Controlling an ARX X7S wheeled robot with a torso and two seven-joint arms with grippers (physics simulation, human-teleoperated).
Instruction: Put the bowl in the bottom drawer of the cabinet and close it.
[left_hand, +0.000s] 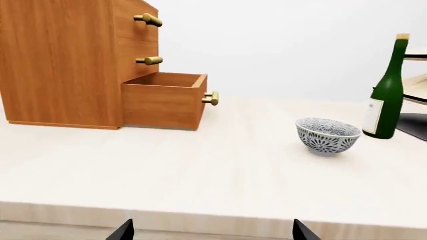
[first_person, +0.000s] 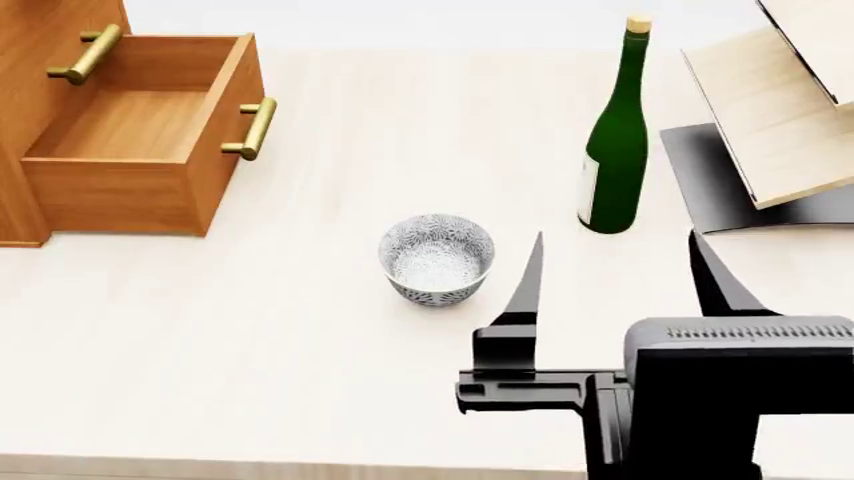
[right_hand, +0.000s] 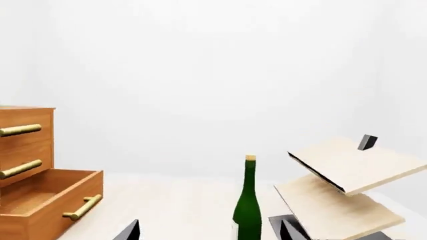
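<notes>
The bowl (first_person: 437, 258), white with a fine blue-grey pattern, stands upright on the pale table, also in the left wrist view (left_hand: 328, 135). The cabinet (first_person: 30, 45) (left_hand: 60, 60) (right_hand: 23, 145) stands at the far left. Its bottom drawer (first_person: 134, 130) (left_hand: 163, 100) (right_hand: 50, 200) is pulled out and nothing lies in it. My right gripper (first_person: 617, 245) (right_hand: 209, 227) is open, a little right of the bowl and not touching it. My left gripper (left_hand: 212, 227) is open near the table's front edge, and it does not show in the head view.
A green bottle (first_person: 617, 140) (left_hand: 387, 95) (right_hand: 247, 200) stands upright just beyond the right gripper. A pale tilted wooden rack (first_person: 787, 110) (right_hand: 347, 175) on a black base (first_person: 694, 170) fills the far right. Bare tabletop (first_person: 267, 330) lies between bowl and drawer.
</notes>
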